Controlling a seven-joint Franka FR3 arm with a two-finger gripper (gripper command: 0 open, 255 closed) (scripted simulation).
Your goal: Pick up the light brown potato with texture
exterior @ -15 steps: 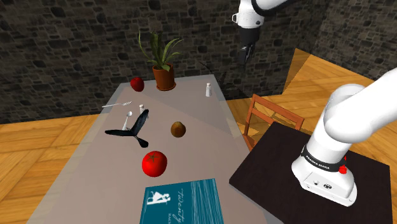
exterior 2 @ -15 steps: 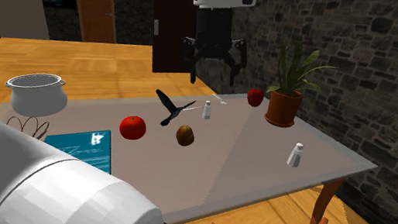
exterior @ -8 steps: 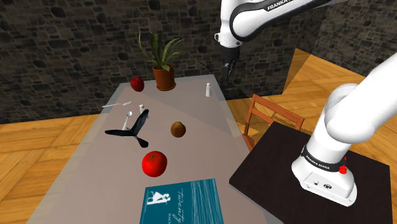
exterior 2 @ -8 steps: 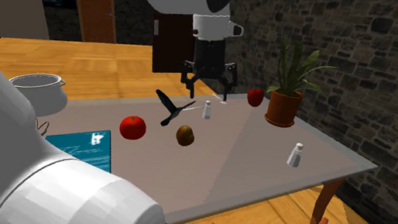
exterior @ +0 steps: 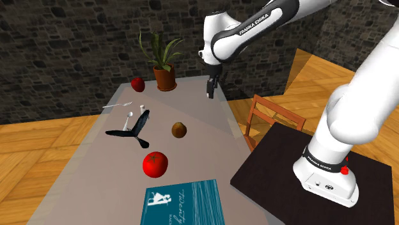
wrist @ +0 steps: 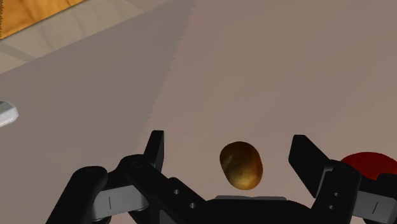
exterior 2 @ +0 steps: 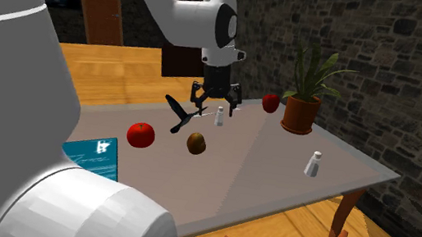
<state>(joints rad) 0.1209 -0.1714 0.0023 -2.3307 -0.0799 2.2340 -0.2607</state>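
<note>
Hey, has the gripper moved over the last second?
Yes. In the shoulder view the gripper has dropped and shifted left, closer to the potted plant.

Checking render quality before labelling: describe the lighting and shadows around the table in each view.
Shoulder view: the stone wall is dim, and a bright wedge lies on the wooden floor. Second exterior view: the grey table turns darker to the right of the rough brown potato. Wrist view: a jagged-edged shade boundary crosses the table beyond the open jaws; the potato carries a pale sheen.
</note>
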